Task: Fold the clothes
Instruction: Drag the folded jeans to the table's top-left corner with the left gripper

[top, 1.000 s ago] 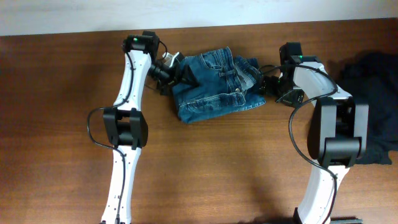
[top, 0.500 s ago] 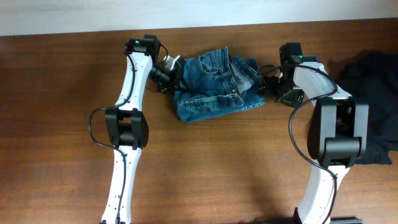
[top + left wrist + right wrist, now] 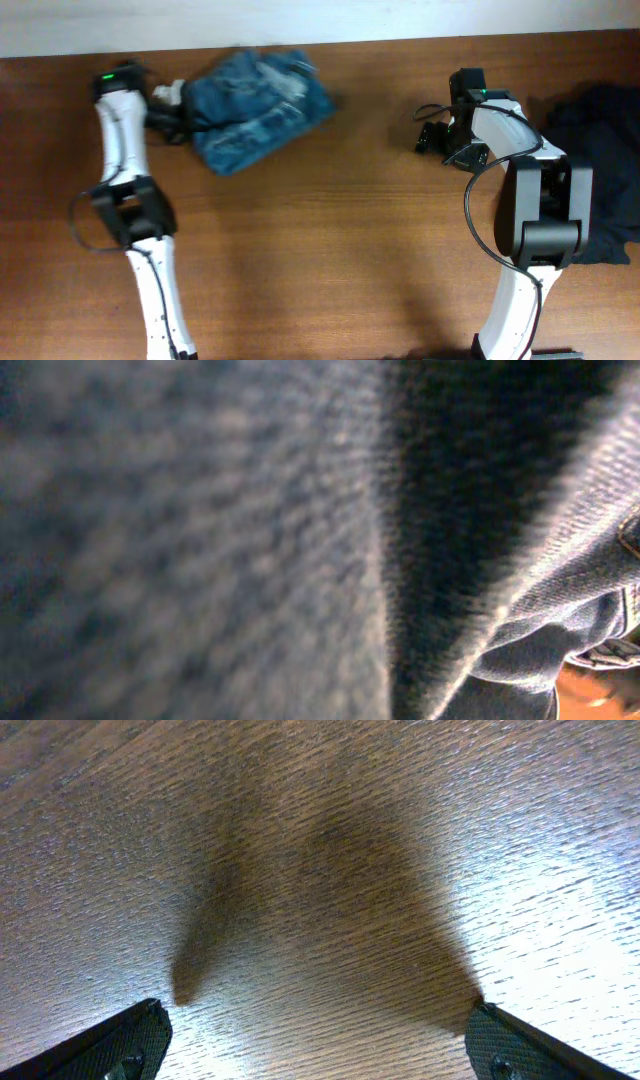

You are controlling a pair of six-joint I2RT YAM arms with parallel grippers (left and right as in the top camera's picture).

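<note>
Jeans (image 3: 255,105), medium-blue denim, sit in a loose, rumpled bundle directly against the left gripper (image 3: 182,112) and spread away from its tips. The left wrist view is nothing but blurred denim pressed close, with a seam and a pocket corner at one edge. The jaws themselves are buried in the cloth, and they are pinching it. The right gripper (image 3: 430,135) hovers with its jaws spread wide and only bare wooden table (image 3: 330,250) between and below them, well apart from the jeans. A black garment (image 3: 600,150) lies heaped behind the right arm, on the side away from those open jaws.

We judge the step in hand to be moving the jeans aside to the left. To do it well, we would grip a firm edge such as the waistband, not a loose crease. We would keep the open right jaws clear, then set the cloth down so the legs lie smooth and aligned.
</note>
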